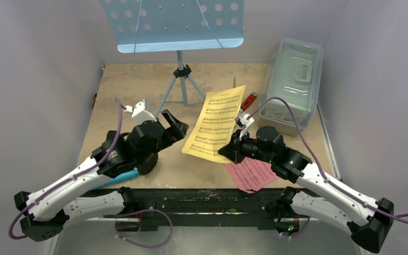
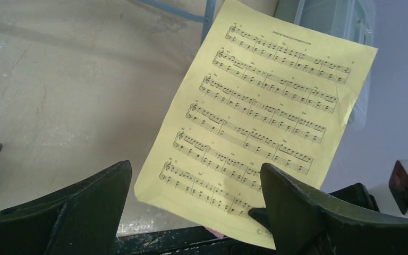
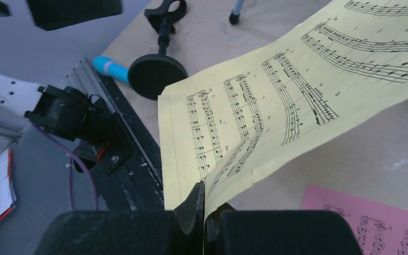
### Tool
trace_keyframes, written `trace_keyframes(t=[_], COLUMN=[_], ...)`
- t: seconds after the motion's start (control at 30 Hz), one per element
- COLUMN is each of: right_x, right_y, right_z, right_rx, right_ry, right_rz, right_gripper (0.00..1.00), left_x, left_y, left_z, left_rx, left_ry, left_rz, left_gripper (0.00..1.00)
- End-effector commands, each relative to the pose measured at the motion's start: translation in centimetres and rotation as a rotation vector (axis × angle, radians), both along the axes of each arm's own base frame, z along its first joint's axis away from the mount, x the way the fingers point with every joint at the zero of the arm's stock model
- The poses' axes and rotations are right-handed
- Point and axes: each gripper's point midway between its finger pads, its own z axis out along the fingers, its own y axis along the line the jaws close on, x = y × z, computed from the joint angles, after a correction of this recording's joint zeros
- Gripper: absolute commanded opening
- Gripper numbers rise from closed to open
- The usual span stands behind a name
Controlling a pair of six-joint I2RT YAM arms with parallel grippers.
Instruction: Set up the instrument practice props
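Observation:
The light blue perforated music stand (image 1: pixel 175 24) stands on tripod legs (image 1: pixel 181 87) at the back. My right gripper (image 1: pixel 227 152) is shut on the near corner of the yellow sheet-music page (image 1: pixel 216 123) and holds it lifted and curved above the table; the pinch shows in the right wrist view (image 3: pixel 202 197). My left gripper (image 1: pixel 171 125) is open and empty, with its fingers (image 2: pixel 85 207) just left of the page (image 2: pixel 260 106). The pink page (image 1: pixel 251 174) lies flat near the front edge. The cyan microphone (image 3: pixel 111 68) and the black round-base mic stand (image 3: pixel 156 76) lie under my left arm.
A clear lidded box (image 1: pixel 292 79) stands at the back right. A red-handled tool lies between the yellow page and the box. Grey walls close the table on three sides.

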Motion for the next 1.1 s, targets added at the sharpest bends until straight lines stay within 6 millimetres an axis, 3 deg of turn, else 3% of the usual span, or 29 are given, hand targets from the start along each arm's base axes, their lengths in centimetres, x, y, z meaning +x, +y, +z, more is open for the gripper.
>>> trace_keyframes(t=[0.0, 0.07, 0.2, 0.4, 0.53, 0.7, 0.87, 0.93, 1.07], right_x=[-2.4, -3.4, -5.0, -7.3, -8.7, -10.0, -11.0, -11.1, -10.3], right_y=[0.7, 1.1, 1.2, 0.5, 0.6, 0.2, -0.2, -0.2, -0.1], right_z=[3.8, 4.7, 6.3, 8.5, 8.5, 9.0, 9.9, 10.2, 11.2], right_rx=[0.098, 0.158, 0.227, 0.293, 0.306, 0.347, 0.399, 0.409, 0.468], right_ry=[-0.082, -0.087, -0.106, -0.15, -0.155, -0.192, -0.225, -0.227, -0.178], right_rz=[0.152, 0.198, 0.271, 0.352, 0.44, 0.494, 0.526, 0.531, 0.457], right_gripper=[0.0, 0.0, 0.0, 0.0, 0.0, 0.0, 0.0, 0.01, 0.34], left_x=[0.3, 0.4, 0.5, 0.5, -0.1, -1.3, -2.3, -2.9, -3.4], left_y=[-2.3, -2.5, -4.7, -5.6, -6.6, -6.1, -4.4, -4.3, -3.8], left_z=[-0.2, -0.7, -0.5, -0.1, 2.4, 7.2, 9.5, 10.4, 11.8], left_rx=[0.018, -0.024, -0.189, -0.178, -0.286, -0.354, -0.395, -0.423, -0.413], left_ry=[0.036, 0.043, 0.004, -0.004, -0.103, -0.259, -0.358, -0.409, -0.482], left_rz=[-0.065, -0.043, -0.11, -0.163, -0.241, -0.321, -0.327, -0.353, -0.38], left_gripper=[0.91, 0.92, 0.93, 0.95, 0.89, 0.69, 0.42, 0.27, 0.0])
